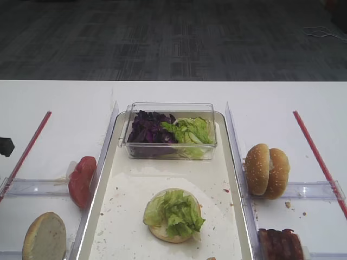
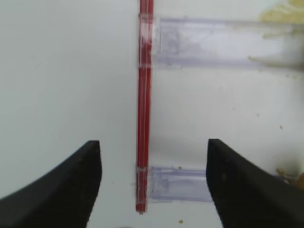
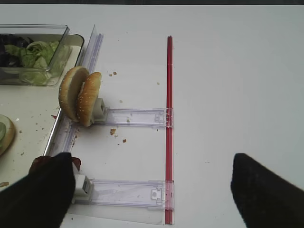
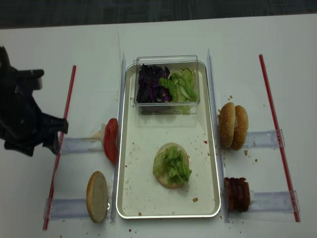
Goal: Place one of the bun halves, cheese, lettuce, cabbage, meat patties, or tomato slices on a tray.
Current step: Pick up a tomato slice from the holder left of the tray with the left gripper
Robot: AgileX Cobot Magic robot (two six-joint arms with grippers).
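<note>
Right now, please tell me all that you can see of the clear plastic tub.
The clear plastic tub is a rectangular, transparent, open-topped box with a thicker rim. It sits upright at the far end of the tray, resting on its floor. Inside, dark purple cabbage fills the left part and light green lettuce the right; the two meet in the middle. No end effector touches it.

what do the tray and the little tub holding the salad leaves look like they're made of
The tray looks like metal: a shiny silver rolled rim, with a whitish, crumb-speckled floor that may be a liner. The tub looks like clear hard plastic: the cabbage and lettuce show straight through its glossy walls.
</note>
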